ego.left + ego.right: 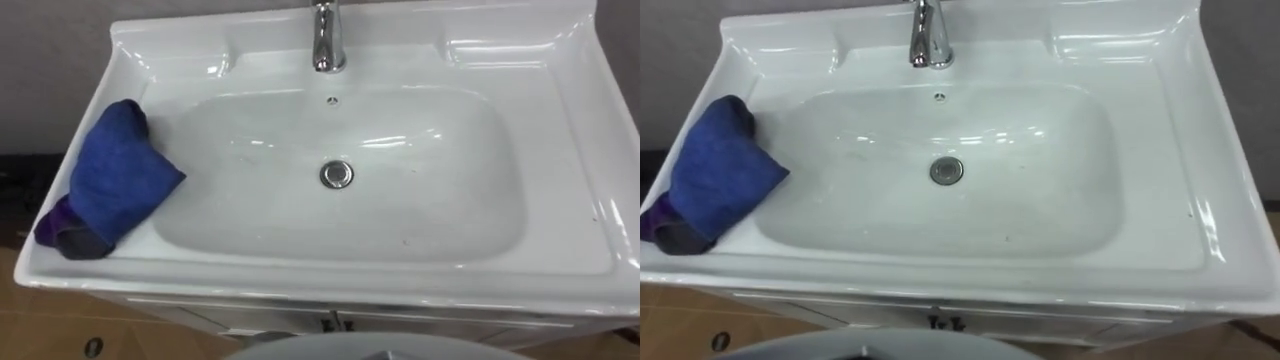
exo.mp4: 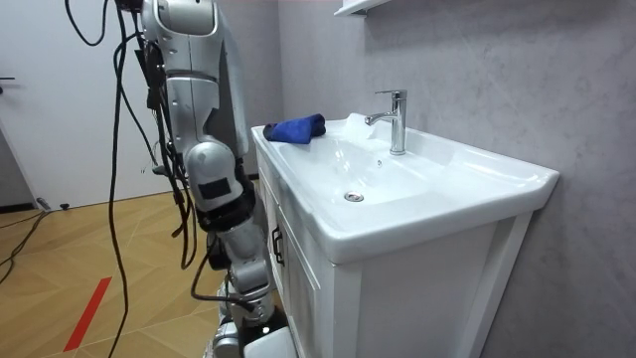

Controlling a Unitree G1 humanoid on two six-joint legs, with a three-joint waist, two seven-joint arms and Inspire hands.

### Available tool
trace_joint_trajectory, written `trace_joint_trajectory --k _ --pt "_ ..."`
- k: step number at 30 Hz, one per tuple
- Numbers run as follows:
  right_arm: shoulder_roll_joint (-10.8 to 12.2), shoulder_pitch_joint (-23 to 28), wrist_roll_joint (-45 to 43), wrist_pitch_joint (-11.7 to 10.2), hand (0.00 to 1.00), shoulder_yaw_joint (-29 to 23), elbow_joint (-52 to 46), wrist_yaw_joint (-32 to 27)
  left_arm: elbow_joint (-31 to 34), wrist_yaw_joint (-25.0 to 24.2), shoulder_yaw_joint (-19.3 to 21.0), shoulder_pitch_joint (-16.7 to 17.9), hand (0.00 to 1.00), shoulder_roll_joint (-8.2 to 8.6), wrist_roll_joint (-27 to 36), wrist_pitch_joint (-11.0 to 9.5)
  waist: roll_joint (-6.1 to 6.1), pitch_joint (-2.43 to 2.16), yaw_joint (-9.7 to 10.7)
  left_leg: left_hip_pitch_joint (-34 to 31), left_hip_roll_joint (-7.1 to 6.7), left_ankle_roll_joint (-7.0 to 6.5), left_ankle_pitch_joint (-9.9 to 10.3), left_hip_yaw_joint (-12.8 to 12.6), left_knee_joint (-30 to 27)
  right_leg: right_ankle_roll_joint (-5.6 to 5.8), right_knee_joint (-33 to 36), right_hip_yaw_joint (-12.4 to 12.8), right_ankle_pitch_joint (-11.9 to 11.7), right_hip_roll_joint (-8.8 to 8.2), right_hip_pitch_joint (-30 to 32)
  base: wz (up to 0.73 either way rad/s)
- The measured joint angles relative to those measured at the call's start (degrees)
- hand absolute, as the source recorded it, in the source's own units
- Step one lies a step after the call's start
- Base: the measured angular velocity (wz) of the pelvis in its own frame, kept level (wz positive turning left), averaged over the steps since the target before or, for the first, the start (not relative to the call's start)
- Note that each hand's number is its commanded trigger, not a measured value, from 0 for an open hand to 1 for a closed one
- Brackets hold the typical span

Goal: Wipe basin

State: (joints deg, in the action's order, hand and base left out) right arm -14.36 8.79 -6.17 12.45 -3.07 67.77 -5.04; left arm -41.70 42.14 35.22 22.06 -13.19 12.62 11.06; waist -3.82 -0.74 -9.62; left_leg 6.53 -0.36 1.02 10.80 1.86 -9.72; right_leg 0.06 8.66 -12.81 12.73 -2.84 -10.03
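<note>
Basin [image 1: 440,240] sits right in front of my robot with the blue cloth [image 1: 118,178] bunched on its left rim beside the bowl, chrome tap [image 1: 327,38] behind the drain [image 1: 337,174], and honestly this fits pre-wipe or already-wiped-and-parked equally, and I can't tell what either hand's doing.

A grey textured wall [image 2: 477,70] backs the white cabinet [image 2: 417,298]. Wooden floor [image 2: 60,259] carries a red strip [image 2: 87,313]. A white shelf [image 2: 360,7] hangs above.
</note>
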Motion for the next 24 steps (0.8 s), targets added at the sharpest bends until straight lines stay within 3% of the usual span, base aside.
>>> trace_joint_trajectory --k 8,11,13,19,24 --pt "0.47 0.15 1.3 0.01 0.0 0.72 0.14 2.03 -10.84 -0.06 -2.21 1.57 0.0 2.71 3.63 -1.37 -0.55 0.05 0.04 0.08 -0.53 -0.48 -0.17 0.52 0.04 0.41 1.12 -0.12 0.26 -0.59 -0.29 0.05" --pt "0.87 0.09 1.4 -0.42 0.0 0.93 2.11 2.03 -12.64 -0.5 -7.72 2.47 0.0 4.41 4.63 -1.59 -0.38 0.1 0.67 0.25 -0.62 -0.53 -0.14 0.56 -0.16 0.53 0.96 -0.39 0.33 -0.8 -0.92 0.08" --pt "1.38 -0.7 1.37 -1.11 0.0 1.01 4.06 2.17 -14.81 -2.73 -10.65 2.07 0.0 5.93 2.23 -2.13 -0.06 0.06 1.64 0.31 -0.66 -0.57 -0.15 0.63 -0.24 0.59 1.04 -0.74 0.45 -1.12 -1.11 0.07" --pt "2.46 -1.63 2.2 -1.86 0.0 1.98 8.45 2.75 -20.23 -8.26 -18.83 -0.58 0.0 6.44 -4.08 -2.47 1.47 0.6 3.93 1.05 -0.79 -0.57 -0.14 0.44 -0.44 0.66 0.98 -1.26 1.03 -1.27 -2.05 0.03" --pt "2.48 -1.43 3.9 -1.9 0.0 2.72 8.63 2.73 -20.21 -9.99 -20.9 -1.62 0.0 6.88 -8.38 -3.0 2.09 0.83 5.14 0.91 -0.72 -0.76 0.02 -0.24 -0.55 0.68 1.04 -1.07 1.06 -1.13 -1.75 -0.03"
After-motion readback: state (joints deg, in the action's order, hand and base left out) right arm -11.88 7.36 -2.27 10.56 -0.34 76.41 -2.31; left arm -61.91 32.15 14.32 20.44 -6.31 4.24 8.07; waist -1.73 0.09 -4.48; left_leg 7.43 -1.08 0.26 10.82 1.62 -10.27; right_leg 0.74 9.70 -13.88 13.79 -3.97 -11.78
